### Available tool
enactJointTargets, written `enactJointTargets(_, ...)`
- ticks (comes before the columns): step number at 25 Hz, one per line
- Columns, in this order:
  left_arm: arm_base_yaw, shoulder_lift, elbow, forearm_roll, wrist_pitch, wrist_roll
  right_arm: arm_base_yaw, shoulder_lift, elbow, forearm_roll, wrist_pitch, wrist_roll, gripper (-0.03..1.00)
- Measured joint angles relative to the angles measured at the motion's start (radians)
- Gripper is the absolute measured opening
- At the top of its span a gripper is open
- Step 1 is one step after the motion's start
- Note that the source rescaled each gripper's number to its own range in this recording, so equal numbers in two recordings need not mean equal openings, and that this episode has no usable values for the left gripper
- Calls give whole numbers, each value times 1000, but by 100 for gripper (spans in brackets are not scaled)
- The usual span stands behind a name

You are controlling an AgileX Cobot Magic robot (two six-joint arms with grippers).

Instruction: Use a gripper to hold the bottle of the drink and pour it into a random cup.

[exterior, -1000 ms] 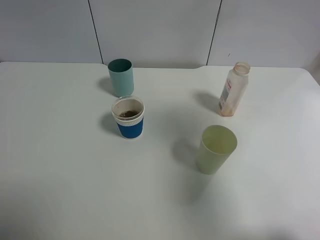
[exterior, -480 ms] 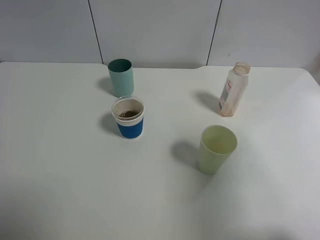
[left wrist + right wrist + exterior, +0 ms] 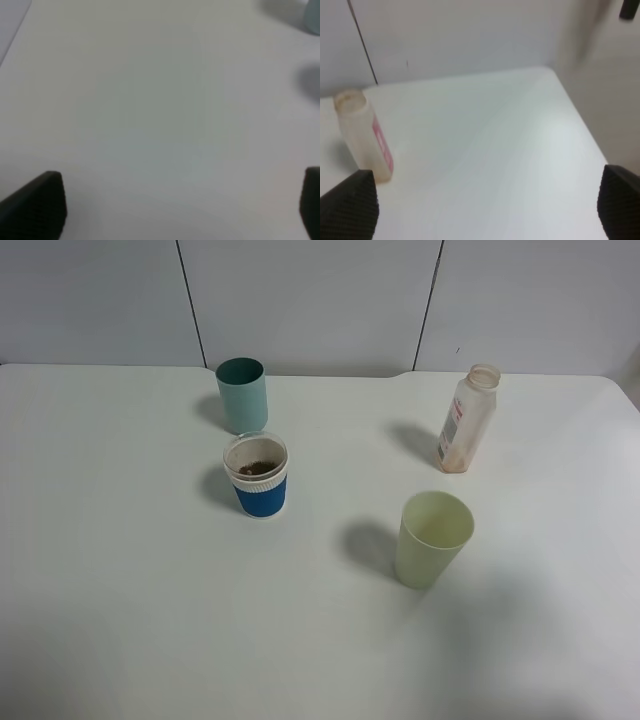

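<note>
My right gripper (image 3: 485, 210) is wide open with nothing in it. The bottle (image 3: 467, 419) stands upright on the table (image 3: 120, 570), far right, well apart from the blue-sleeved cup (image 3: 257, 475).

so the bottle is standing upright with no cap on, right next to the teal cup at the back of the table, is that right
Not quite. The bottle does stand upright and uncapped at the back of the table, but it is far from the teal cup, on the opposite, right-hand side. The exterior high view shows the wide gap between them; the blue-sleeved cup is what stands near the teal one.
</note>
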Motion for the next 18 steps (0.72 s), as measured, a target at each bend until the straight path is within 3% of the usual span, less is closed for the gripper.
enactJointTargets(18,0,0,0,0,0,0,0,-12,42,26,44,-4,95)
